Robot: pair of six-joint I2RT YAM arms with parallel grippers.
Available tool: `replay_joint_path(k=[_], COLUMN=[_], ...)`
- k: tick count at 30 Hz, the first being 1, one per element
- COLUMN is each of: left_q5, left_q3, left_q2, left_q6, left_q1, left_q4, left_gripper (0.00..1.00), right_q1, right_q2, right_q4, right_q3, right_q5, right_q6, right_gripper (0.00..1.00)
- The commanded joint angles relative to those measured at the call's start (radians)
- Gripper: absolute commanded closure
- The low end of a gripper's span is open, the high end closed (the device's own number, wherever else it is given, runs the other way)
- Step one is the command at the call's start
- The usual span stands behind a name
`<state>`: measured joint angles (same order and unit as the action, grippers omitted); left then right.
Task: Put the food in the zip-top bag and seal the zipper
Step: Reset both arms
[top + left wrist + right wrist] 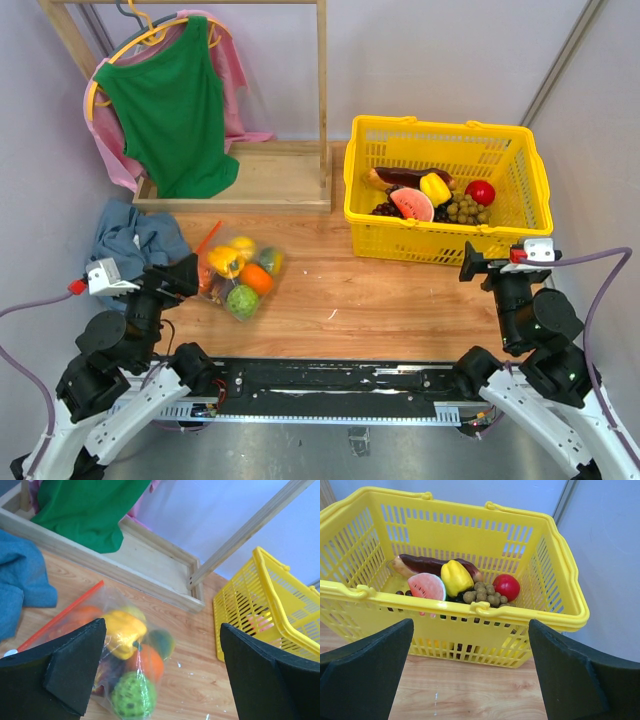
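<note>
The clear zip-top bag (238,275) lies on the wooden table at the left and holds several toy foods: a yellow pepper (121,630), an orange (149,663) and a green ball (131,697). Its orange-red zipper (62,612) runs along the far left edge. My left gripper (178,275) is open and empty, just left of the bag; in the left wrist view its jaws (162,630) frame the bag. My right gripper (478,266) is open and empty, in front of the yellow basket (447,248). More food lies in the basket: a yellow pepper (456,577), a watermelon slice (426,586), a red fruit (506,586) and grapes (484,594).
A crumpled blue cloth (135,240) lies left of the bag. A wooden clothes rack (270,178) with a green top (175,100) on a hanger stands at the back left. White walls close in on both sides.
</note>
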<state>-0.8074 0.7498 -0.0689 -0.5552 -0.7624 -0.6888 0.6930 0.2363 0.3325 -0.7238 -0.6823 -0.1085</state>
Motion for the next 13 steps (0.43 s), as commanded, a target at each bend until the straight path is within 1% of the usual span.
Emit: replay_joint_path(k=[1,13], left_q5=[0.001,0.007], left_q3=[-0.04,-0.05], left_q2=[0.029,0.016], left_q6=[0.086,0.104], left_q1=[0.0,0.0], left_q4=[0.112,0.121], left_gripper=[0.01,0.01], right_q1=[-0.009,-0.009], right_q2=[-0.015,-0.042], right_q4=[-0.049,-0.076], right_q3=[0.016,0.036], right_q5=[-0.017,-0.012], right_q6=[-0.022,-0.037], right_gripper=[0.02,0.02])
